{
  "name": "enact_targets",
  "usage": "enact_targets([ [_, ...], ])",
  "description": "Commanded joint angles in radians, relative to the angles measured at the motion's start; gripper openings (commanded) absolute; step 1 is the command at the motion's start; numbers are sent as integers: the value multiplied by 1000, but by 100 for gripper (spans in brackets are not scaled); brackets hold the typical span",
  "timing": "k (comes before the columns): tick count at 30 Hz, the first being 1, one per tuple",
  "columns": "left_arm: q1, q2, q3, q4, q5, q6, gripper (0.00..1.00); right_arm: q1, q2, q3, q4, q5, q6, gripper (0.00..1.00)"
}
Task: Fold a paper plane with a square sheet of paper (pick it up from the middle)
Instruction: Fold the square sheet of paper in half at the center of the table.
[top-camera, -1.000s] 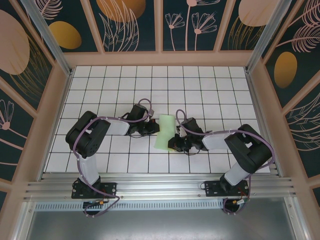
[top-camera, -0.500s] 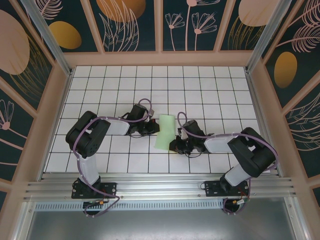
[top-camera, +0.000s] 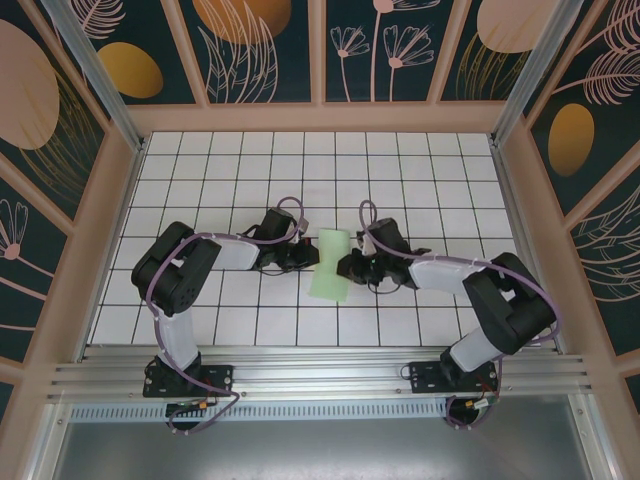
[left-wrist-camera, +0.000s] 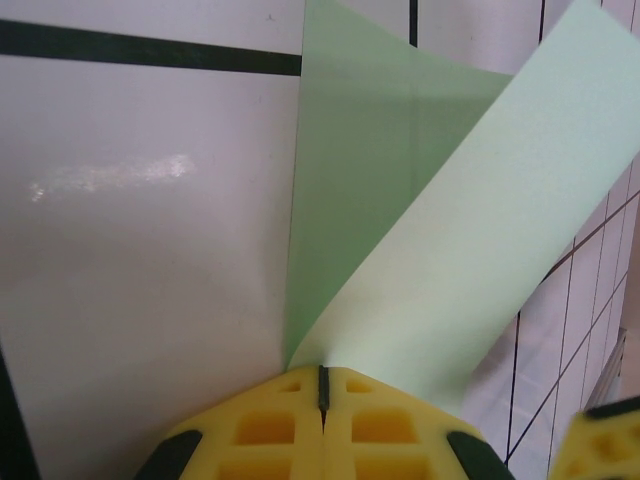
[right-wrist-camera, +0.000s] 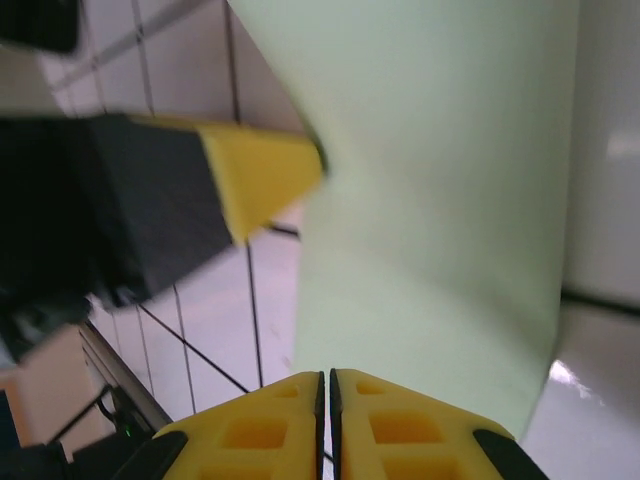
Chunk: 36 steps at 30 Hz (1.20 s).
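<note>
The square sheet of paper (top-camera: 330, 265) lies in the middle of the table (top-camera: 400, 180), right between the two arms. It looks like a long strip now (one half seems to be folded over the other). Its long side runs from near the arms toward the far wall, leaning a little. The left gripper (top-camera: 308, 256) is on the strip's left long edge, about halfway along. Its yellow fingertips (left-wrist-camera: 270, 425) are squeezed tight on a flap that lifts off the tiles. The right gripper (top-camera: 345, 268) is over the right long edge, about halfway down. Its fingertips (right-wrist-camera: 255, 430) are slightly open and raised above the table, so it is not holding the paper. Only the left gripper holds the paper, so it is closer. I think the next fold must go across the strip, from one side to the other. The tiles are flat and shiny, so the paper could slide. There is lots of room all around, and the walls are far off.
</note>
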Motion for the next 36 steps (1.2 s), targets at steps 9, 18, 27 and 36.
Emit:
enact_targets([
  [9, -4, 84, -13, -87, -100, 38, 0, -74, 175, 77, 62, -18, -57, 13],
  [18, -3, 87, -11, -95, -109, 42, 0, -80, 247, 30, 23, 32, -46, 14],
  [27, -4, 88, -1, -112, -115, 56, 0, -89, 153, 108, -6, -7, -54, 16],
  [36, -3, 92, 2, -116, -114, 59, 0, -118, 229, 140, 41, -45, -59, 16],
])
